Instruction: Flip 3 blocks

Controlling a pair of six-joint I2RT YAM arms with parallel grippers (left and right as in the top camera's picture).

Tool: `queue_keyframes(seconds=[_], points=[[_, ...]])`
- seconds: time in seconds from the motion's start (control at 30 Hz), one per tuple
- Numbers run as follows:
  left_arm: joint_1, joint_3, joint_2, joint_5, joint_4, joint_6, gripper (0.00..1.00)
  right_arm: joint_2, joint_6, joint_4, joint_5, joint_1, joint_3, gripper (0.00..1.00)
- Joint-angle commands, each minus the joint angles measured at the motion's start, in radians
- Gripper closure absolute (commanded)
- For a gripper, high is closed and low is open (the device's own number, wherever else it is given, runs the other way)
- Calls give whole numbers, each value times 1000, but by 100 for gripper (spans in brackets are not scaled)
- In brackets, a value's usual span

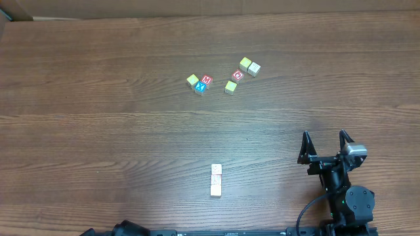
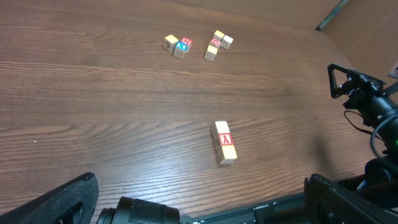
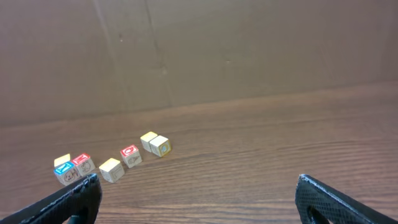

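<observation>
My three blocks lie in a short row near my edge of the table, touching end to end and well apart from the scatter of other cubes on the far side. In the left wrist view the row runs away from me. The yellow-faced block is nearest, the red-letter block is in the middle and the cream-faced block is at the far end. My right gripper stands off to the right of the row, jaws spread wide and holding nothing. My left gripper is just as wide and just as empty, held high at my edge with the row ahead of it. With both of my ends bare and neither touching a block, I judge the step in hand to be the reach for a block. The faces alone do not tell me whether any has been turned. The left arm looks better lined up, so I would send it. The middle block is hemmed in by its neighbours, so an end block seems the sensible pick. I would straddle it across the row's width on its free pale sides, then close, lift clear, roll the wrist and set it down with another face up. The likely risk is nudging the block beside it.
</observation>
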Motion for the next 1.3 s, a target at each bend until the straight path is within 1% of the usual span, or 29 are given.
queue_keyframes(seconds=[0.0,0.93,1.07,1.13,1.2,1.27], points=[[4,3,-7,10,1,-7,0,-13,-39,6,-23,-6,-11,0],[4,3,-7,10,0,-7,0,-12,-39,6,-23,-6,-11,0],[4,3,-7,-10,-14,-7,0,-12,-39,6,-23,-6,-11,0],[4,-6,-7,-25,60,-10,0,-12,-39,6,-23,-6,-11,0],[12,-35,-7,-43,176,-2,0,-12,-39,6,-23,-6,-11,0],[48,-85,-7,-48,304,51,0,-12,-39,6,-23,-6,-11,0]])
